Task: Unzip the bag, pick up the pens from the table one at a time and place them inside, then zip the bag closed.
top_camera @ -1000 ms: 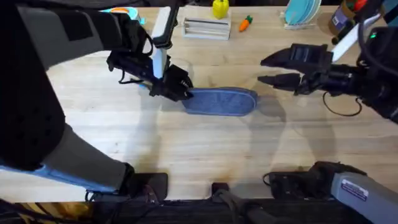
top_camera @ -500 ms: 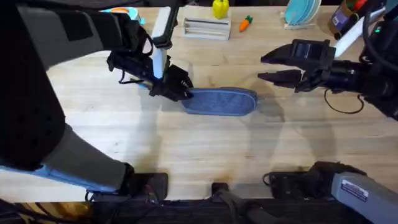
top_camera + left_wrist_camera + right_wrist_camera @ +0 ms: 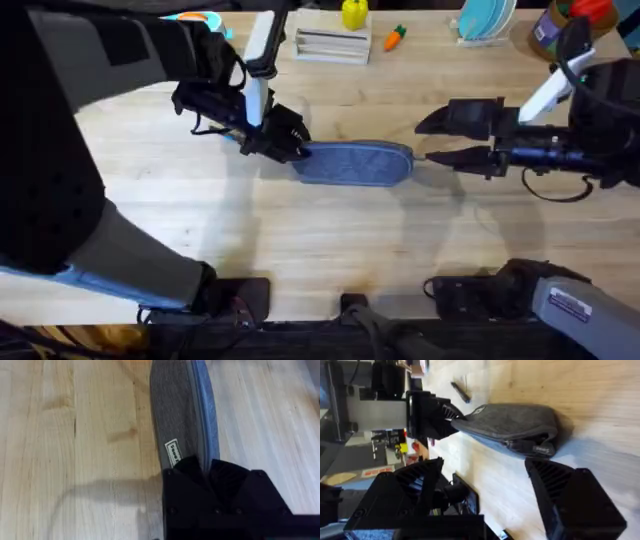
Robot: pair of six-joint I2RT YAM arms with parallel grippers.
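Note:
The blue-grey bag (image 3: 355,162) is held on edge along the middle of the table (image 3: 300,240), and its zip looks closed. My left gripper (image 3: 285,140) is shut on the bag's left end; in the left wrist view the black fingers (image 3: 192,467) pinch the fabric (image 3: 182,415) at the zip's end. My right gripper (image 3: 438,140) hovers open just off the bag's right end, with nothing between its fingers. In the right wrist view the bag (image 3: 510,425) lies ahead of the spread fingers (image 3: 555,480). One dark slim pen (image 3: 461,391) rests on the wood beyond the bag.
Along the far edge stand a white rack (image 3: 332,43), a yellow object (image 3: 353,13), an orange toy carrot (image 3: 396,37), blue plates (image 3: 485,20) and a container (image 3: 550,30). Bare wood lies in front of the bag.
My right gripper has come down and nearer, from above the bag's right end to level with it. The left gripper and the bag have not moved.

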